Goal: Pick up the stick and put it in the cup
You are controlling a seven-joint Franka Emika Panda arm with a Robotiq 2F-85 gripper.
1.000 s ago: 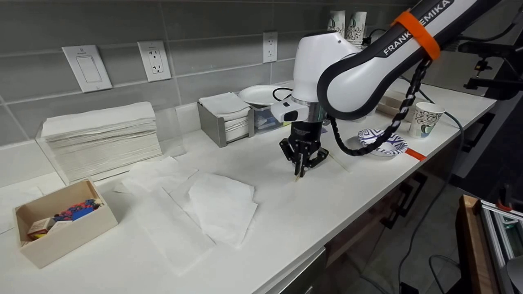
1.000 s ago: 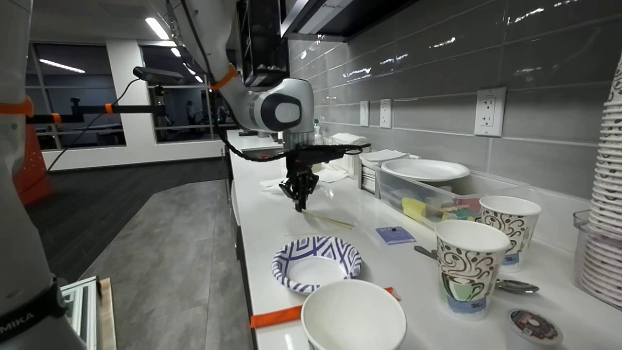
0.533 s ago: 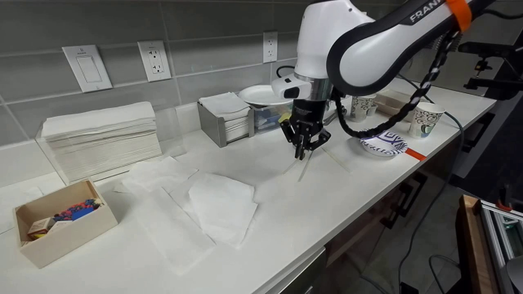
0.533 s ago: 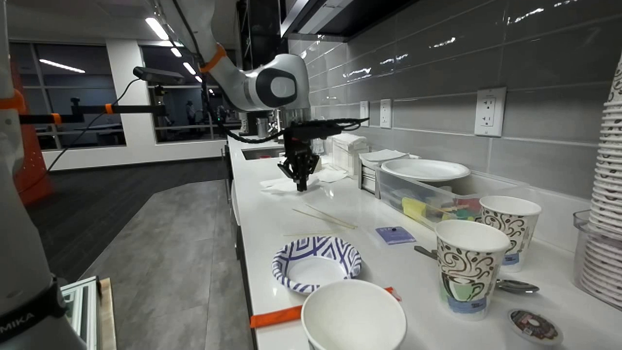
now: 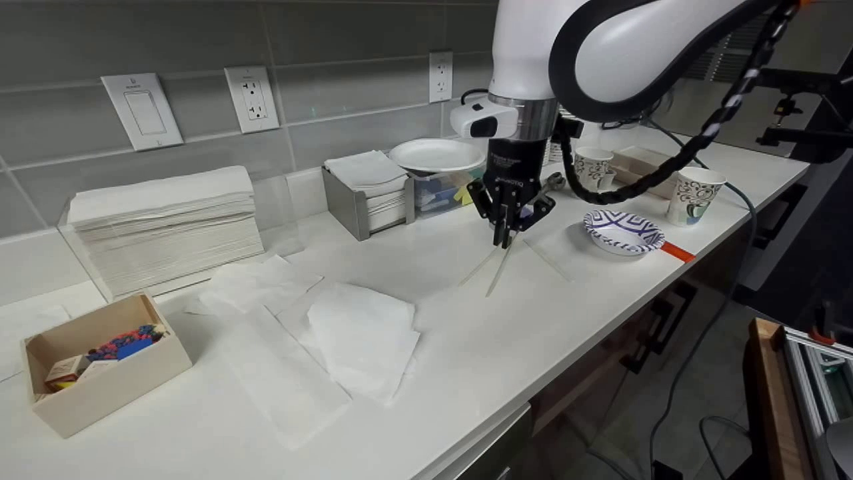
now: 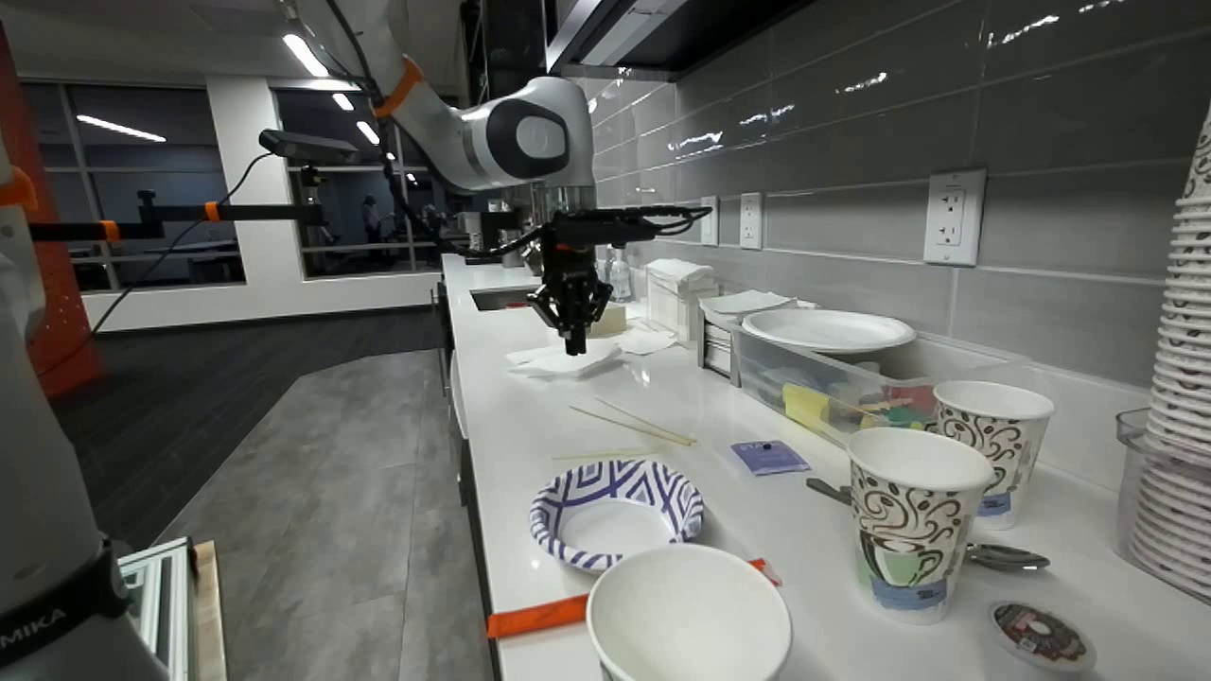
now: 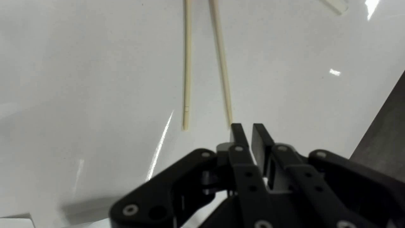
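Several thin pale sticks lie flat on the white counter. Two lie close together at a slight angle, in both exterior views [image 5: 496, 274] [image 6: 629, 426]. A third stick [image 5: 548, 260] lies apart, nearer the bowl. In the wrist view a stick [image 7: 188, 63] lies left, and another stick [image 7: 222, 60] ends at the left fingertip's edge in the picture. My gripper [image 7: 245, 126], also in both exterior views [image 5: 502, 245] [image 6: 575, 350], hangs above the counter. Its fingers stand a narrow gap apart with nothing between them. A white paper cup [image 6: 689, 615] stands by the counter's front edge, also there [image 5: 695, 197].
A blue-patterned bowl [image 6: 615, 515] stands between the sticks and the cup, beside an orange strip [image 6: 537, 617]. More patterned cups [image 6: 916, 530] stand toward the wall. A clear bin [image 6: 814, 378] with plates, a napkin holder [image 5: 370, 193] and loose napkins [image 5: 363, 333] are around.
My gripper has risen from down at the sticks' near end in an exterior view. The two close sticks now lie spread on the counter below it.
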